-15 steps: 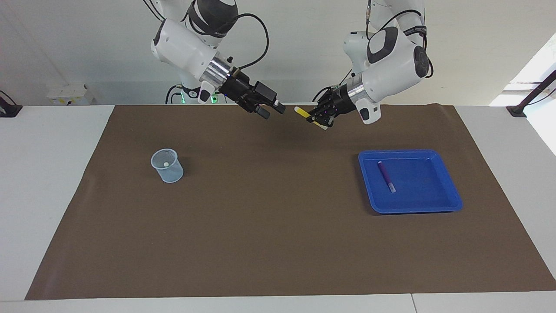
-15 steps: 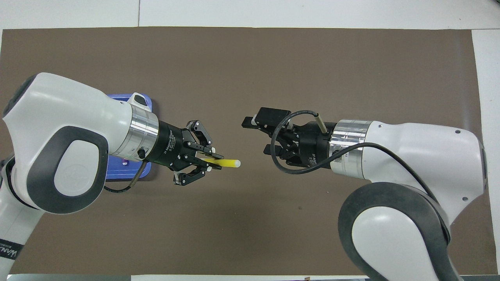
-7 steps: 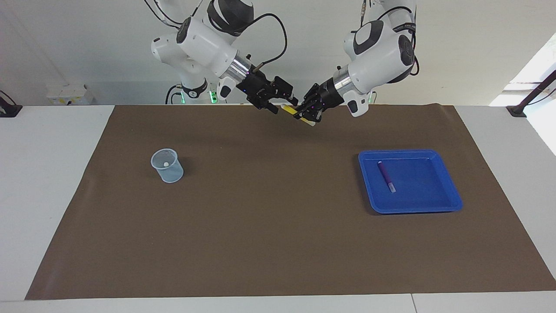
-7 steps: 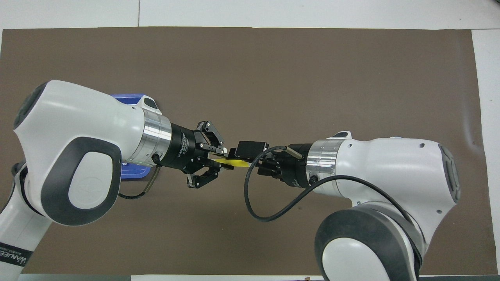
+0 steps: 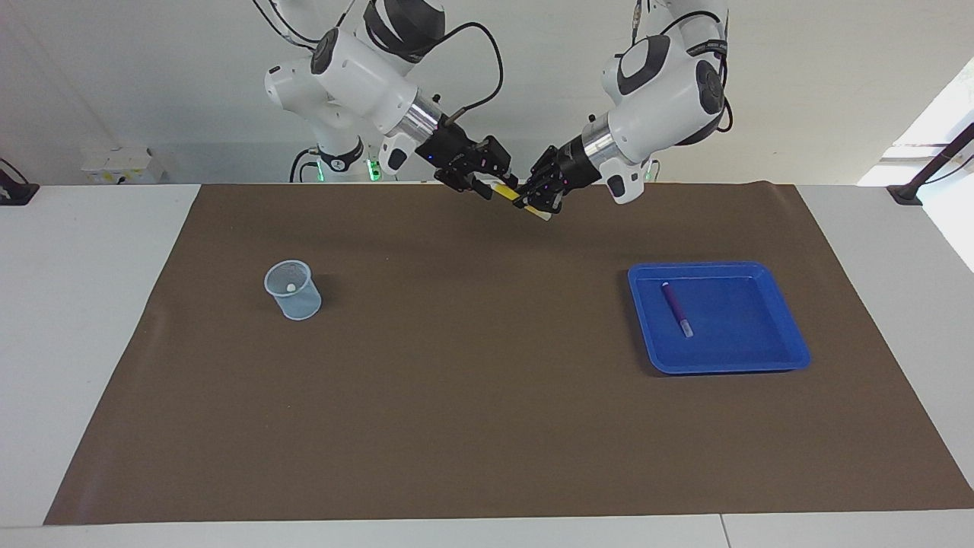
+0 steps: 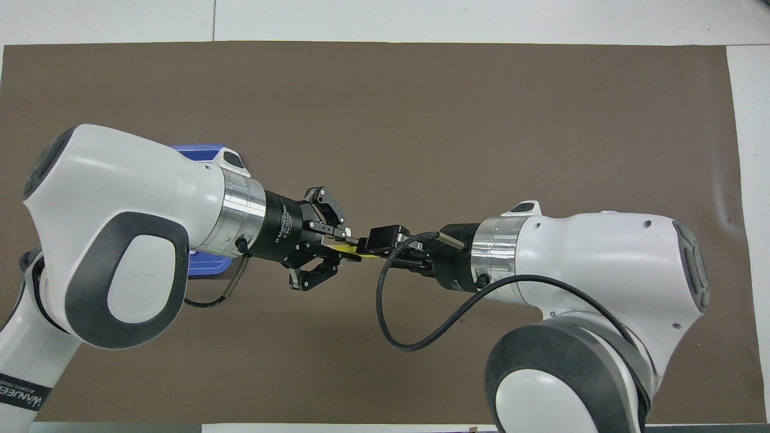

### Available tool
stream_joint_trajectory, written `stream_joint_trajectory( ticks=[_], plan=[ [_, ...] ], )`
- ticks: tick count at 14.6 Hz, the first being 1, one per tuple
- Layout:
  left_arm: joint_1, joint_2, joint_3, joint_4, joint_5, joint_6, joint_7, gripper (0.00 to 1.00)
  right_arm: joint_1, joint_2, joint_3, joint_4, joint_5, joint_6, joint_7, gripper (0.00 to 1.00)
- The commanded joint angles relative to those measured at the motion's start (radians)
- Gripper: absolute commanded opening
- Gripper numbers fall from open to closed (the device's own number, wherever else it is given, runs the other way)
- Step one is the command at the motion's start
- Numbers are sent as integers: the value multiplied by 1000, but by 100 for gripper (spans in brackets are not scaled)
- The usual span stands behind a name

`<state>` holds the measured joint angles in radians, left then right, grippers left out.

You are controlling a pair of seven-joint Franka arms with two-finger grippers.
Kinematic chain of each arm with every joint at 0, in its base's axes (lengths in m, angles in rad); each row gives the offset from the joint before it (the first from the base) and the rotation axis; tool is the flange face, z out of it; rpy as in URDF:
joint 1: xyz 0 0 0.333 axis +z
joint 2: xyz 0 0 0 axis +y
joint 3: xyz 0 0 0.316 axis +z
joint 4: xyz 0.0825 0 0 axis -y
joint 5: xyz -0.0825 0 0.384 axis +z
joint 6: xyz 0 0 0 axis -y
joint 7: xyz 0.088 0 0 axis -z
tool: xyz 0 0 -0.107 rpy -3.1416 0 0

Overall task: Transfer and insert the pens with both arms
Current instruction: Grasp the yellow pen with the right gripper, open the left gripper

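My left gripper (image 5: 534, 202) is shut on the yellow pen (image 5: 508, 193) and holds it tilted in the air over the middle of the mat. My right gripper (image 5: 494, 185) meets it from the right arm's end, and its fingers close on the pen's free end. In the overhead view the pen (image 6: 347, 248) bridges the left gripper (image 6: 337, 249) and the right gripper (image 6: 378, 246). The purple pen (image 5: 676, 308) lies in the blue tray (image 5: 761, 356). No green pen shows.
A clear plastic cup (image 5: 293, 290) stands on the brown mat (image 5: 472, 396) toward the right arm's end, with a small whitish thing (image 5: 291, 287) in it. The tray sits toward the left arm's end, and only its corner (image 6: 201, 150) shows in the overhead view.
The two grippers came together over the middle of the mat. The right gripper, wide open a second ago, has reached the yellow pen's free end and narrowed on it. The left gripper still holds the pen.
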<state>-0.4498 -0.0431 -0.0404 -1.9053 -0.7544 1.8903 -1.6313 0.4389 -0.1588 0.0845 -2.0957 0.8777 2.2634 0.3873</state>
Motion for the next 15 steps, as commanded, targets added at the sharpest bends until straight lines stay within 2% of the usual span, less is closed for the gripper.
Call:
stream_joint_trajectory(
  ticks=[1,2,3,4,7,8,9,12,15],
  plan=[
    [-16,-27,13,-27,-17,20,-15,0,-11,-19,0,-15,-13,-5,-16,26],
    [-16,-27,13,-27,-17,20,-15,0,-14,-19,0,-15,-13,-5,-18,19],
    [-16,-27,13,-27,-17,21,-15,0,-15,-19,0,-15,-13,-7,-18,6],
    [-16,-27,13,-27,-17,21,-15,0,-15,-19,1,-15,-13,-7,-16,0],
    [-16,-29,13,-27,-17,24,-13,0,-15,-21,0,-15,-13,-15,-15,0],
    [-18,-29,13,-24,-16,26,-12,73,-15,-21,0,-15,-13,-16,-15,0],
    [-18,-32,13,-23,-16,30,-10,100,-19,-19,0,-15,-13,-18,-15,0],
    [-15,-38,11,-23,-14,35,-12,100,-75,-15,-5,9,-28,-100,-50,0],
    [-4,-40,13,-21,-3,35,4,100,-208,-5,-6,100,-196,-302,-148,0]
  ],
)
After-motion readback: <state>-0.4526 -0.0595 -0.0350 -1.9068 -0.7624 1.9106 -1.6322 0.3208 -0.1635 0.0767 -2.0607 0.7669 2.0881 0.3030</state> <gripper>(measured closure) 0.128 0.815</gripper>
